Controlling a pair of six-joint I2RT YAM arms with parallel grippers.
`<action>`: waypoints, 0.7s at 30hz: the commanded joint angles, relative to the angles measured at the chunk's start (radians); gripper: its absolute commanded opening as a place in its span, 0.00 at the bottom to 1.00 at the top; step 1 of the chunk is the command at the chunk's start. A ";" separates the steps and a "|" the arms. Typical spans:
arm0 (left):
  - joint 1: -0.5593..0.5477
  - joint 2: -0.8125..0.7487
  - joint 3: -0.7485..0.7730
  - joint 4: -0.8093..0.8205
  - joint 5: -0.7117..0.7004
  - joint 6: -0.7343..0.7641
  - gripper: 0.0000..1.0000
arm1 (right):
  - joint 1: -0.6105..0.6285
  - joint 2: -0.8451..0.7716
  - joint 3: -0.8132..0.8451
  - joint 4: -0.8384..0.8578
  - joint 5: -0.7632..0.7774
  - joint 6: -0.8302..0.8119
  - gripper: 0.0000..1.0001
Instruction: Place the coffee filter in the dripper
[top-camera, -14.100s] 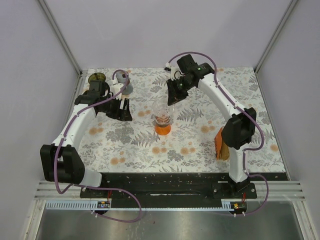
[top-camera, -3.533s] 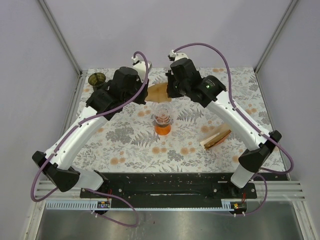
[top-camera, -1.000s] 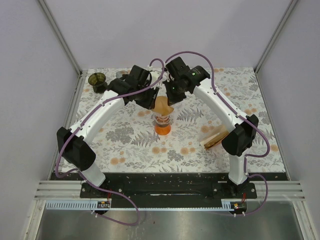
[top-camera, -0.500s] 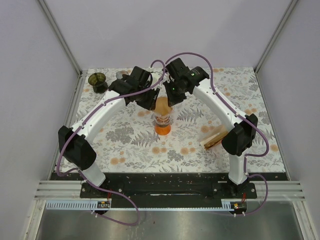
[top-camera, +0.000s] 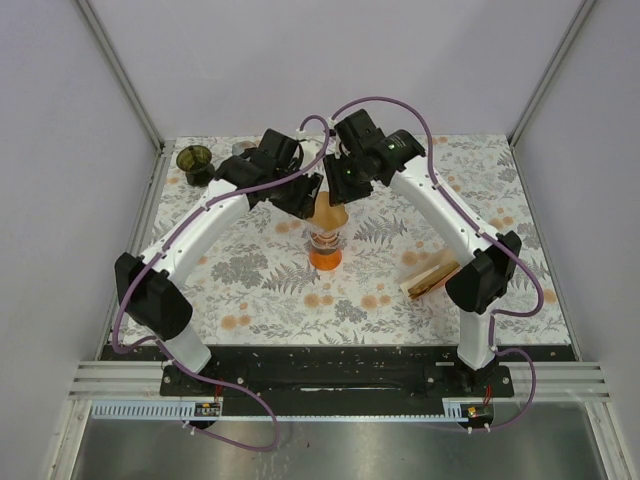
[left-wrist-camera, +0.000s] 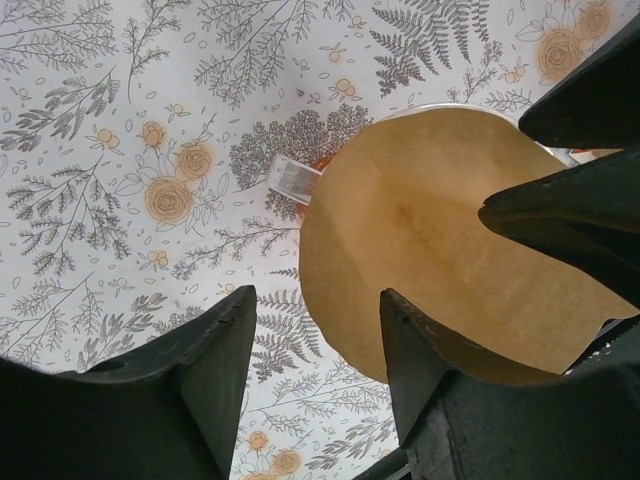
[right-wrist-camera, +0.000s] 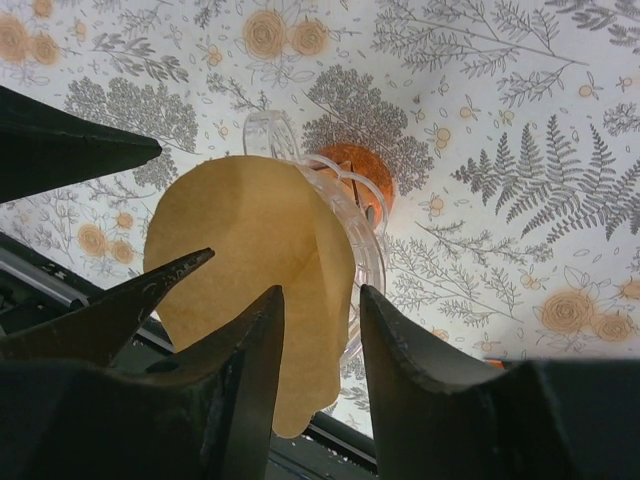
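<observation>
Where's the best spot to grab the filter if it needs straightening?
Pinch the filter at its upper edge, coming from above. That part stands free over the dripper; it is thin paper, so close across its two faces. Lower down, the dripper's clear wall is in the way.

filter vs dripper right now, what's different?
Look: the coffee filter is opaque tan paper; the dripper is clear, on an orange base.
Pose: the dripper stands upright on the table; the filter leans, its top sticking out past the dripper's rim on one side.
Shared: both sit at one spot, the filter's lower part inside the dripper.
</observation>
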 joint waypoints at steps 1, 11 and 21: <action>0.013 -0.058 0.062 0.016 0.004 0.012 0.58 | -0.006 -0.054 0.073 0.000 0.009 -0.019 0.47; 0.064 -0.113 0.119 -0.027 -0.001 0.059 0.73 | -0.003 -0.118 0.134 -0.014 0.010 -0.122 0.50; 0.220 -0.257 -0.019 -0.041 -0.012 0.135 0.88 | 0.277 -0.382 -0.289 0.343 -0.007 -0.487 0.52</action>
